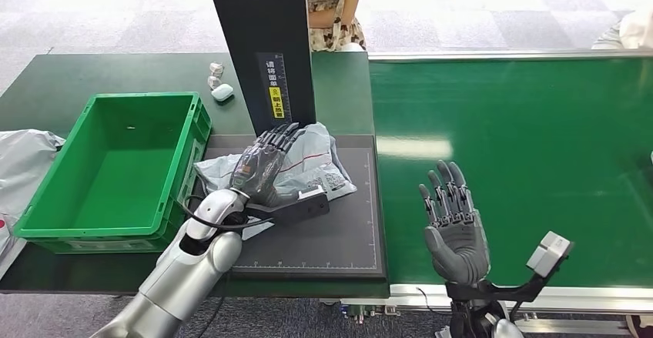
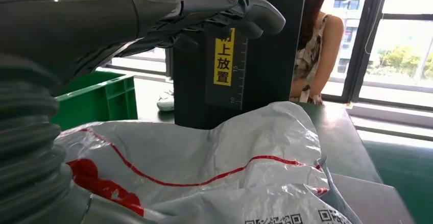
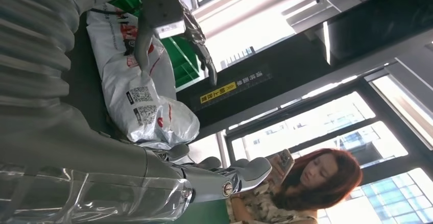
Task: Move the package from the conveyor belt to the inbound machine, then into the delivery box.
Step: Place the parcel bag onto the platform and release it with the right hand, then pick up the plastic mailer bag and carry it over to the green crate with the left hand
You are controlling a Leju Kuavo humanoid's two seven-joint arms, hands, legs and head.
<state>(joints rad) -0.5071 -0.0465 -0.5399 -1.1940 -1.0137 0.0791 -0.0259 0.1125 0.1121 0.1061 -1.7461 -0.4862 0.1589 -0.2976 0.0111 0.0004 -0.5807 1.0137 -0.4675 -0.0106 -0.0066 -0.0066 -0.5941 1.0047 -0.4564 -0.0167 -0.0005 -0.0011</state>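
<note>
The package (image 1: 308, 161), a crumpled grey-white plastic mailer with red markings and printed codes, is seen at the centre of the head view, lying on the dark platform (image 1: 339, 238) of the inbound machine, just in front of the machine's black upright column (image 1: 262, 38). The left hand (image 1: 266, 170) is laid over the package from the lower left, its fingers spread across the top of the bag; whether the bag is actually gripped cannot be told. In the left wrist view the fingers (image 2: 255, 12) are seen stretched out above the bag's wrinkled surface (image 2: 214, 152), towards the column's yellow label (image 2: 224, 56).

The right hand (image 1: 454, 222) is held upright at the lower right of the head view, over the green conveyor belt (image 1: 524, 122), with fingers apart and nothing in it.

A green delivery box (image 1: 115, 169) is seen at the left, just beside the platform. A person (image 1: 333, 7) is seated behind the column at the top of the frame.
</note>
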